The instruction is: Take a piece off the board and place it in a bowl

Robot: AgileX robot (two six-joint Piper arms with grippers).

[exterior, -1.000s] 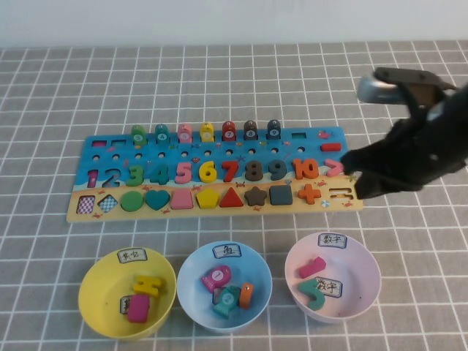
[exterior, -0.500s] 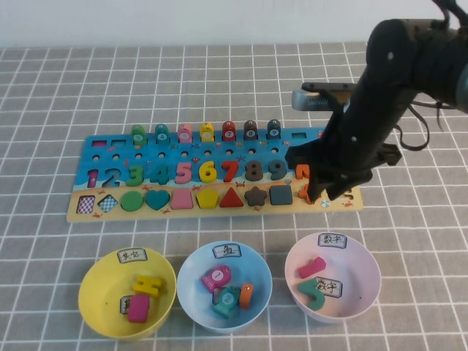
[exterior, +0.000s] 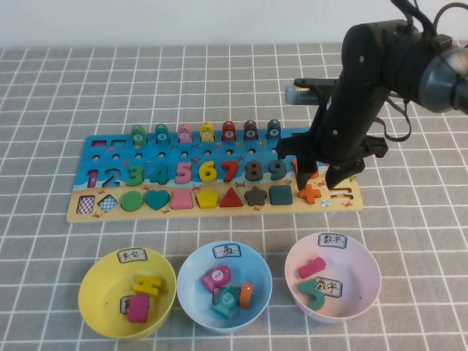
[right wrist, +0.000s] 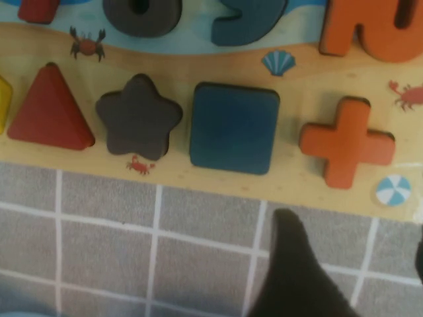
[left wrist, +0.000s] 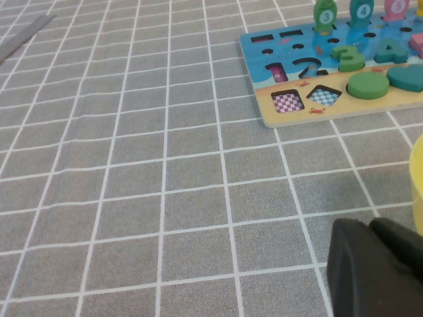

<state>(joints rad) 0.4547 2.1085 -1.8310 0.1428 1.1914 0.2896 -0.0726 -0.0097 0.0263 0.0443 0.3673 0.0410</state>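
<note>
The orange plus piece (exterior: 310,194) lies in its slot at the right end of the board's tan strip (exterior: 191,210). My right gripper (exterior: 319,178) is open and hangs over it, one finger on each side. In the right wrist view the plus (right wrist: 347,142) lies on the board (right wrist: 218,66), just beyond the open gripper (right wrist: 357,264), which is over the cloth by the board's edge. The yellow bowl (exterior: 91,281) stands at the front left. My left gripper (left wrist: 373,267) is shut, low over the cloth beside the bowl's rim (left wrist: 418,175), with the board's left end (left wrist: 264,109) beyond it.
A light blue bowl (exterior: 191,267) and a pale pink bowl (exterior: 365,267) stand to the right of the yellow one, each holding pieces. The board carries numbers, shapes and numbered fish-shaped pieces. A grey checked cloth covers the table.
My right arm has swung left from the table's right side to over the board's right end, and its gripper has come down over the orange plus.
</note>
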